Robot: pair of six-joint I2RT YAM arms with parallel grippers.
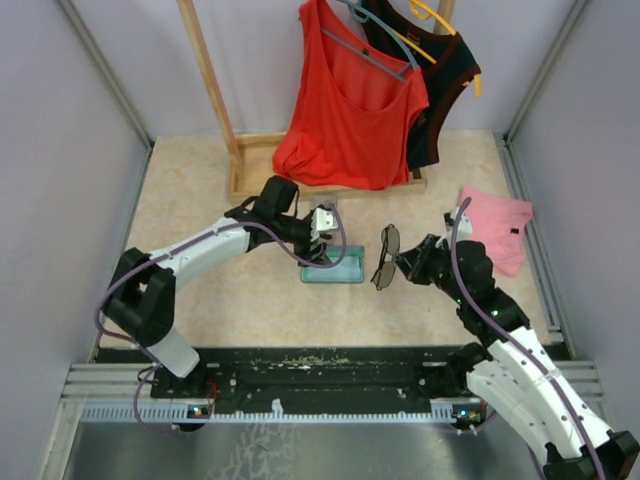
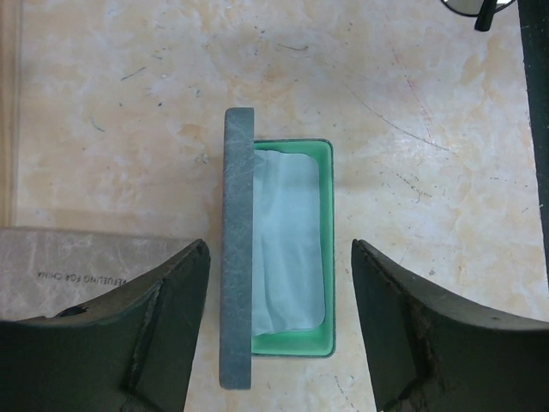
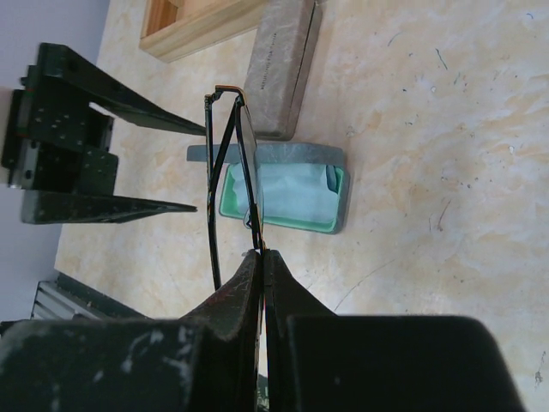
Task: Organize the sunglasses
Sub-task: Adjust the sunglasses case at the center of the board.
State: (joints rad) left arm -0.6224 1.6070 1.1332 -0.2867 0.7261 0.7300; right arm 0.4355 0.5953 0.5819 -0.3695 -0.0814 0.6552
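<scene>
Sunglasses [image 1: 385, 257]: one pair in view, thin dark frame, at the centre of the overhead view and just right of the open case [image 1: 345, 272]. The pair is off the table [image 1: 190, 190] and stands on edge. In the right wrist view the sunglasses [image 3: 245, 163] are seen edge-on, running up past the fingertips through the middle of the frame. A sliver of lens also shows at the top right edge of the left wrist view.

Right gripper [image 1: 402, 262]: fingers pinched together on the middle of the frame, between the lenses. In its own view the right gripper [image 3: 262, 262] shows no gap beyond the wire itself.

Open case: lies flat on the table, green inside. Its grey lid [image 2: 238, 257] stands up along the left side in the left wrist view. A pale blue cloth [image 2: 287, 249] lies crumpled in the tray.

Left gripper [image 2: 279, 249]: fingers spread wide, one on either side of the open case, gripping nothing. Neither finger touches the case.

Closed case [image 3: 283, 69]: grey-brown, at top centre of the right wrist view, just beyond the open one.

Further out: a pink garment [image 1: 497, 228] lies flat at the right edge of the table. A red top [image 1: 350, 110] and a black top [image 1: 445, 80] hang at the upper middle. A wooden rack [image 1: 212, 95] stands at the upper left.
</scene>
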